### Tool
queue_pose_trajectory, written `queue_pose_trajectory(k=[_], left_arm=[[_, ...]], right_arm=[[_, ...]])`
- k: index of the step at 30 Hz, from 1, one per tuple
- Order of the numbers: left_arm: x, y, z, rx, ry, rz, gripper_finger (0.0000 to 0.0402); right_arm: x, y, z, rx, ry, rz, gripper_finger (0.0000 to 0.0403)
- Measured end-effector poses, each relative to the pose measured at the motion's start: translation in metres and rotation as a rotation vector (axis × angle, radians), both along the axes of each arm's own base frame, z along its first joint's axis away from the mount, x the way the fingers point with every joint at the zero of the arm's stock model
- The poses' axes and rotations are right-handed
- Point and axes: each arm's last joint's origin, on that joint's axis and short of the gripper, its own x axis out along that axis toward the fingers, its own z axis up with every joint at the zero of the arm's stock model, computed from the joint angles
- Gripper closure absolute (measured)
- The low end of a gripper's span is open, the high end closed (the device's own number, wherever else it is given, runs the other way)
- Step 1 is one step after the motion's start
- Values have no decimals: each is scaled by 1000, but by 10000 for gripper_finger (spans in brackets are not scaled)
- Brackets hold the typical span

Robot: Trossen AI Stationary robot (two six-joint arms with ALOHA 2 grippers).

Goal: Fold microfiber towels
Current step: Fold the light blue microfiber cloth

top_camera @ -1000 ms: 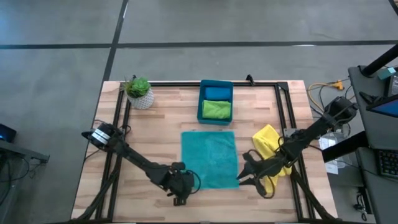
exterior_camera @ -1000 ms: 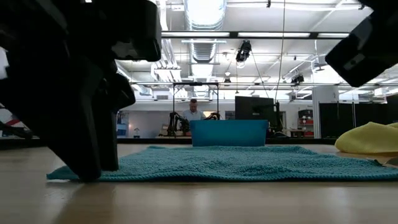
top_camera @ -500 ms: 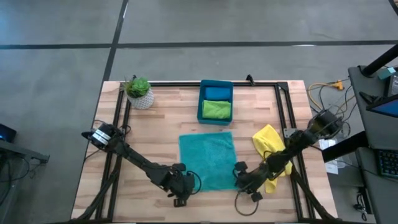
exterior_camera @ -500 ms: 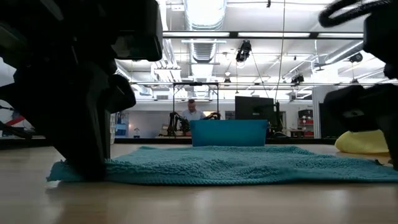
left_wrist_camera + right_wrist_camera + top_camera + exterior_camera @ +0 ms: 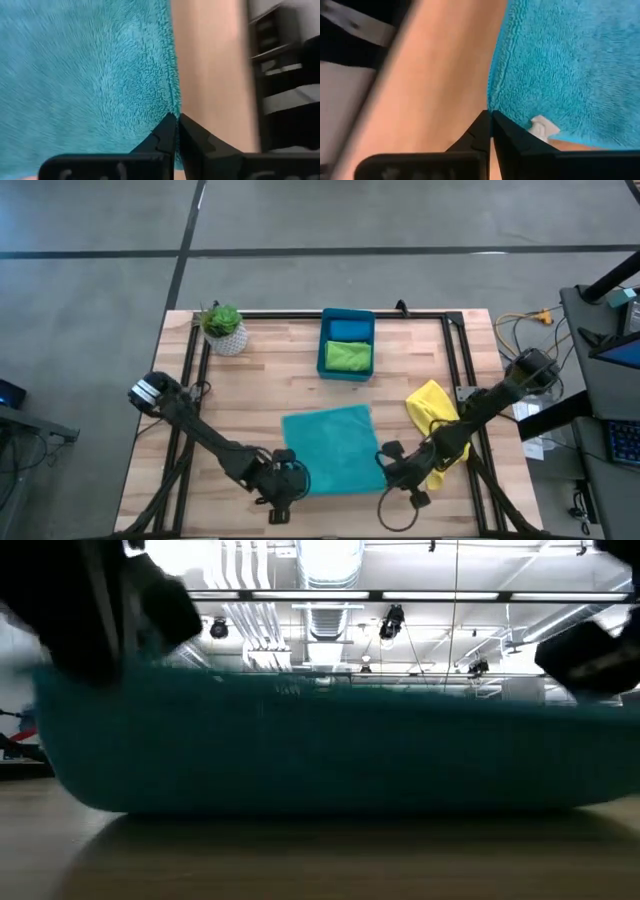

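A teal towel (image 5: 326, 448) lies at the table's near middle, its near edge raised off the wood. In the low view this towel (image 5: 320, 755) hangs like a curtain between both grippers. My left gripper (image 5: 287, 480) is shut on the near left corner and my right gripper (image 5: 386, 470) on the near right corner. A yellow towel (image 5: 431, 416) lies crumpled on the table beside the right arm. The blue towel (image 5: 348, 329) and the lime green towel (image 5: 348, 356) lie folded in the blue bin (image 5: 322, 350). My left gripper pinches the teal towel's near left corner (image 5: 171, 107) between its two shut fingertips, right at the hemmed side edge. That corner is held above the table, and the cloth sags below it. My right gripper pinches the teal towel's near right corner (image 5: 495, 102) between its two shut fingertips, beside the small white label (image 5: 540, 128). The corner is lifted, and the near edge (image 5: 330, 802) sags between the two grippers down to the table.
A potted plant (image 5: 223, 328) stands at the far left corner. A dark frame (image 5: 460, 370) runs along the table's sides and far edge. Bare wood (image 5: 250, 400) lies to the left of the teal towel.
My right gripper has come down to the teal towel's near right corner and shut on it. My left gripper has taken hold of the near left corner. My left gripper has risen, so the towel's near edge is lifted while its far part stays on the table.
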Motion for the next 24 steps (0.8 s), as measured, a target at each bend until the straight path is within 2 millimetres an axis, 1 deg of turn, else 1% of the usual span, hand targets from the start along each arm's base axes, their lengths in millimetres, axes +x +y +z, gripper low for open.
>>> queue_pose_trajectory(k=[2, 6, 8, 9, 12, 18, 21, 24], left_arm=[[-3, -1, 9, 3, -41, -6, 401], [-9, 8, 23, 69, -98, 53, 401], [-10, 15, 23, 110, -113, 90, 401], [-11, 19, 20, 142, -105, 109, 401], [-10, 33, 10, 206, -79, 158, 401], [-7, 55, -5, 254, -35, 219, 401], [-7, 61, -10, 262, -24, 234, 401], [-8, 62, -12, 275, -22, 240, 401]], right_arm=[[-3, -1, 10, 43, 0, 15, 394], [-6, -8, 31, 115, -41, -9, 394], [-3, -16, 35, 123, -52, -37, 394], [-1, -22, 36, 116, -50, -61, 394], [7, -41, 36, 90, -41, -135, 394], [24, -79, 25, 55, -11, -213, 394], [28, -94, 18, 38, 7, -239, 394], [29, -107, 14, 30, 11, -271, 394]])
